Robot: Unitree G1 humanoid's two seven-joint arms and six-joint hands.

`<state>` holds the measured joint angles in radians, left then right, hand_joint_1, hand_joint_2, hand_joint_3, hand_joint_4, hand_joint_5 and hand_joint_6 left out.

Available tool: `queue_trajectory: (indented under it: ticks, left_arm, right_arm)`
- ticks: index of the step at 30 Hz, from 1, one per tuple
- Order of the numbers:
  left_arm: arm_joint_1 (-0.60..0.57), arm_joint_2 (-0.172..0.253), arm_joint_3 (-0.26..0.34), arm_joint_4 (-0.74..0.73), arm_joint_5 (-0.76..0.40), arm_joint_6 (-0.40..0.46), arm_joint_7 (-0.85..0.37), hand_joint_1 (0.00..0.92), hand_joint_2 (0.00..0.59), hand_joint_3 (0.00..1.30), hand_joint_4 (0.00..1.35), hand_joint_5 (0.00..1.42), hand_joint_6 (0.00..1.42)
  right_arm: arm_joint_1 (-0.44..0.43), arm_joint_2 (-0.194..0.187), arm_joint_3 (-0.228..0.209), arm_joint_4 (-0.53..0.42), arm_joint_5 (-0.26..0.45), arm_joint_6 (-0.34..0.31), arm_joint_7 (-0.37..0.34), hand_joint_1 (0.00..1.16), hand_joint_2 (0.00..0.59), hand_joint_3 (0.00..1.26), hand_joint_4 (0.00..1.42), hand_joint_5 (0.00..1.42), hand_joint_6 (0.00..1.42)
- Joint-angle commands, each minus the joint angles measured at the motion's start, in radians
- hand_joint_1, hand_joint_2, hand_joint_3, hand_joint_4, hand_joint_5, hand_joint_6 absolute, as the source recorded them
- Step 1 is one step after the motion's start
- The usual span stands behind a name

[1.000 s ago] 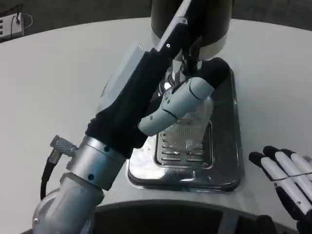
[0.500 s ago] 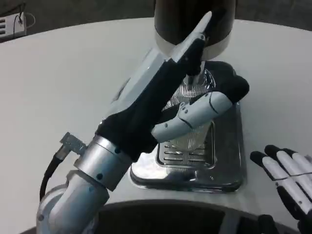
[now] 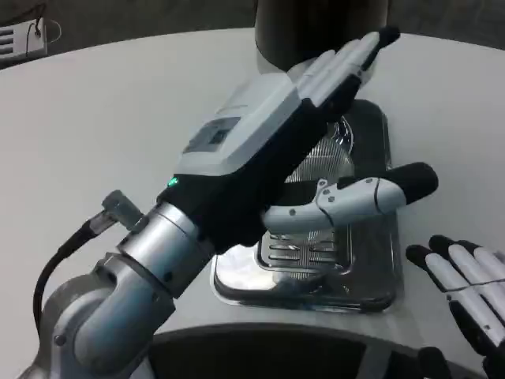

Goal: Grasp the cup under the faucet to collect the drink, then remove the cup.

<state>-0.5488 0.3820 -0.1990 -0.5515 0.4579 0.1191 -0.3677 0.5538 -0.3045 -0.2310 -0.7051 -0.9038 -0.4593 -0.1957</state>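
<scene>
Head view: the left hand (image 3: 316,103) is open wide. A second ago it was already open beside the cup (image 3: 319,166) under the faucet; since then it has moved a little and turned; now the fingers (image 3: 347,59) lie straight and close together, reaching up toward the dark dispenser (image 3: 316,24), while the thumb (image 3: 355,197) juts out alone to the right, well apart from them. Nothing is held. The ribbed clear cup stands upright on the metal drip tray (image 3: 379,276), at the foot of the dispenser, partly hidden behind the palm. Whether any drink is in it cannot be told from here.

For the task, that reads as an empty hand: the cup is parked at the filling spot, and the removal step is not yet done. The hand will need to close on it.

Off to the lower right, the right hand (image 3: 465,284) hovers above the white table (image 3: 95,118), fingers laid out straight and side by side, gripping nothing, just beside the tray's edge. At the far left corner sits a white power strip (image 3: 20,35). The main obstruction is the left hand itself, which blocks most of the cup and the faucet.
</scene>
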Motion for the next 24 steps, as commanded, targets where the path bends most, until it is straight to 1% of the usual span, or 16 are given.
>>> queue_trajectory:
  ticks: [1,8,11,12,14,15,18,19,20,24]
  left_arm:
    - [-0.021,0.023,-0.037,-0.024,0.052,-0.001,-0.056,0.000,0.147,0.00,0.00,0.03,0.00]
    - [-0.039,0.030,-0.048,-0.037,0.098,-0.008,-0.093,0.000,0.141,0.00,0.00,0.03,0.00]
    - [-0.042,0.031,-0.051,-0.039,0.111,-0.011,-0.102,0.000,0.138,0.00,0.00,0.03,0.00]
    - [-0.042,0.031,-0.051,-0.040,0.114,-0.012,-0.104,0.000,0.138,0.00,0.00,0.03,0.00]
    - [-0.041,0.030,-0.052,-0.040,0.120,-0.013,-0.104,0.000,0.137,0.00,0.00,0.03,0.00]
    - [-0.041,0.030,-0.052,-0.040,0.123,-0.013,-0.104,0.000,0.137,0.00,0.00,0.03,0.00]
    - [-0.042,0.029,-0.051,-0.040,0.126,-0.016,-0.106,0.000,0.137,0.00,0.00,0.03,0.00]
    - [-0.042,0.028,-0.051,-0.041,0.127,-0.016,-0.107,0.000,0.137,0.00,0.00,0.03,0.00]
    - [-0.042,0.028,-0.050,-0.041,0.128,-0.016,-0.107,0.000,0.137,0.00,0.00,0.03,0.00]
    - [-0.039,0.028,-0.048,-0.043,0.132,-0.018,-0.107,0.000,0.137,0.00,0.00,0.03,0.00]
  right_arm:
    - [-0.001,0.002,-0.003,0.010,0.019,-0.004,0.002,0.20,0.575,0.10,0.06,0.09,0.13]
    - [-0.018,0.004,0.007,0.021,0.031,0.011,0.020,0.20,0.562,0.10,0.06,0.09,0.14]
    - [-0.030,0.005,0.012,0.026,0.045,0.025,0.037,0.20,0.558,0.10,0.05,0.09,0.14]
    - [-0.035,0.005,0.014,0.028,0.050,0.030,0.042,0.21,0.545,0.10,0.05,0.09,0.14]
    - [-0.046,0.006,0.018,0.033,0.067,0.044,0.058,0.21,0.540,0.10,0.05,0.09,0.15]
    - [-0.051,0.006,0.020,0.035,0.076,0.050,0.066,0.22,0.524,0.10,0.05,0.09,0.15]
    - [-0.063,0.005,0.024,0.039,0.104,0.067,0.087,0.24,0.502,0.10,0.05,0.09,0.16]
    - [-0.070,0.004,0.027,0.042,0.118,0.074,0.096,0.25,0.484,0.09,0.05,0.09,0.16]
    - [-0.076,0.003,0.029,0.045,0.128,0.078,0.103,0.25,0.480,0.09,0.05,0.09,0.16]
    - [-0.104,0.002,0.039,0.055,0.169,0.101,0.134,0.31,0.425,0.08,0.05,0.10,0.18]
